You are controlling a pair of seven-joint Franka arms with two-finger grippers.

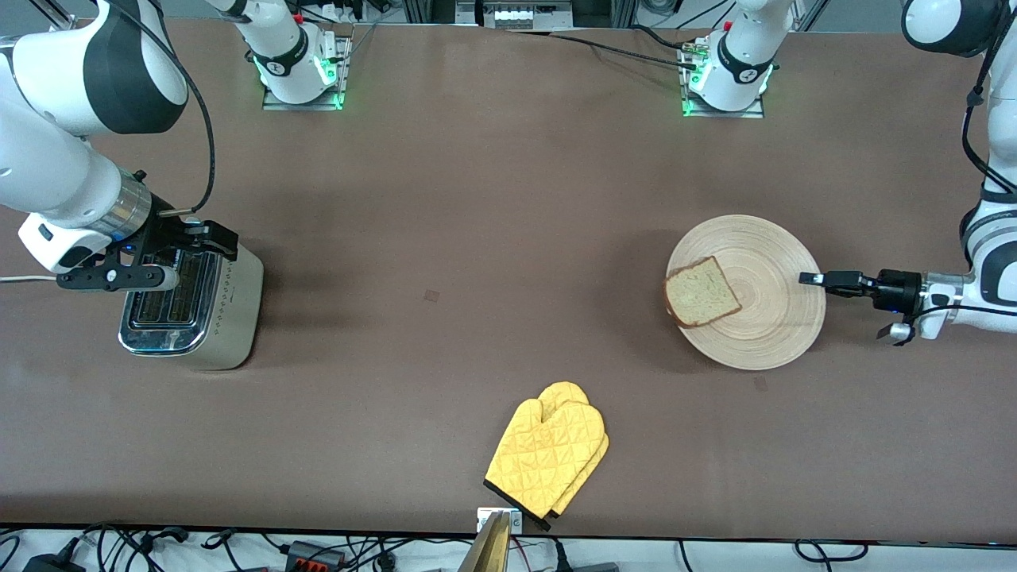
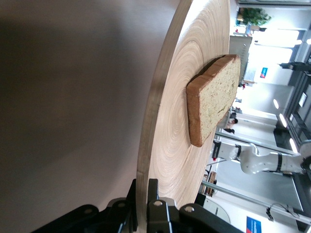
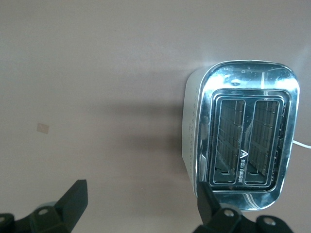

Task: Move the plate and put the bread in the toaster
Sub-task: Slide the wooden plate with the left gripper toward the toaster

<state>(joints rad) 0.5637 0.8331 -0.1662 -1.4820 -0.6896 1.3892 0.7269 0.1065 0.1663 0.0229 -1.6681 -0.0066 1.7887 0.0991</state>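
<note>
The round wooden plate [image 1: 775,322] lies toward the left arm's end of the table. The bread [image 1: 703,294] lies on its part toward the table's middle. My left gripper [image 1: 806,279] is shut on the plate's rim at the edge toward the left arm's end. In the left wrist view the plate [image 2: 177,160] sits clamped in the gripper [image 2: 146,194], with the bread [image 2: 214,97] on it. The toaster [image 1: 191,310] stands at the right arm's end. My right gripper [image 1: 195,258] hangs open and empty over its edge; the right wrist view shows the toaster [image 3: 248,136], both slots empty, and the gripper [image 3: 141,199].
A yellow oven mitt [image 1: 548,457] lies near the table's front edge at the middle. The toaster's white cord [image 1: 24,278] runs off toward the right arm's end. Brown tabletop lies between toaster and plate.
</note>
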